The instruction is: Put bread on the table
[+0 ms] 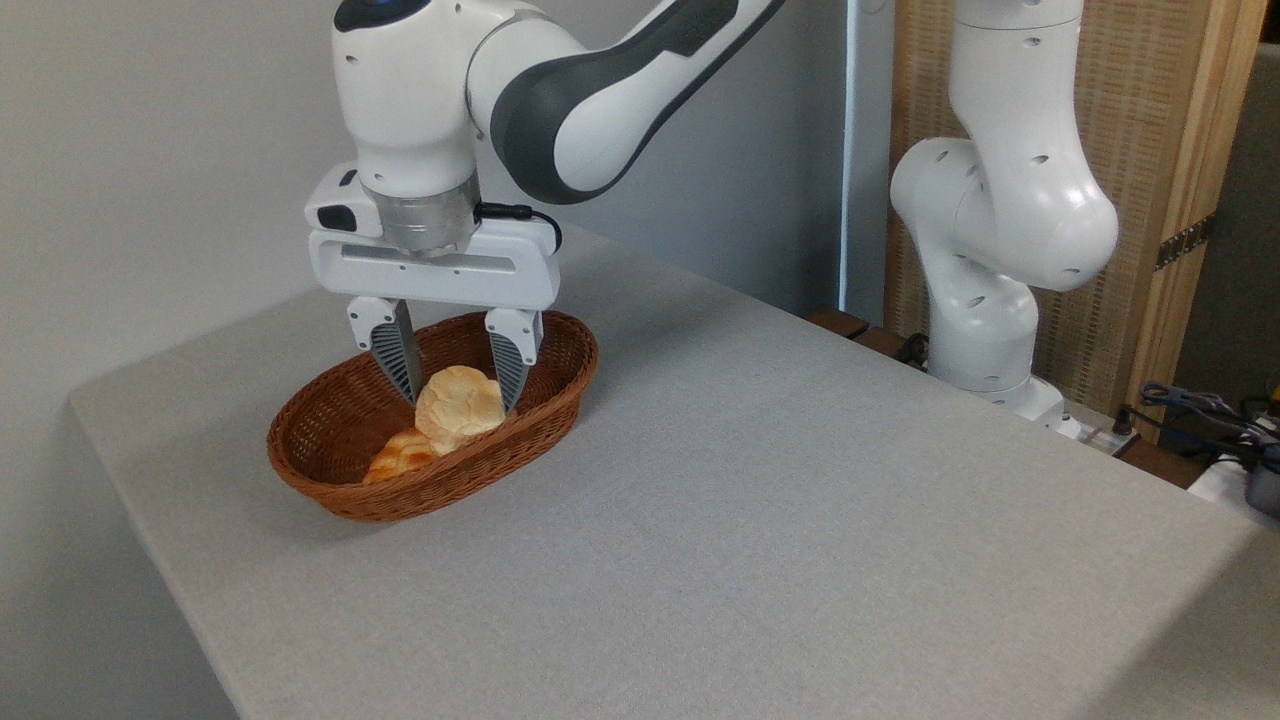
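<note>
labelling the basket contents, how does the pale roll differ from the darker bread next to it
The pale roll is cream-coloured and rounder; the darker bread is orange-brown and looks flatter. The roll sits higher, between the fingers of the tool; the darker bread lies lower, left of and nearer than the roll, outside the fingers. Both are in the wicker basket.

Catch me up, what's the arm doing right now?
The gripper has its two fingers on either side of the pale bread in the wicker basket. A darker toasted piece lies beside it. Whether the roll is lifted is unclear; nothing is on the table yet.
</note>
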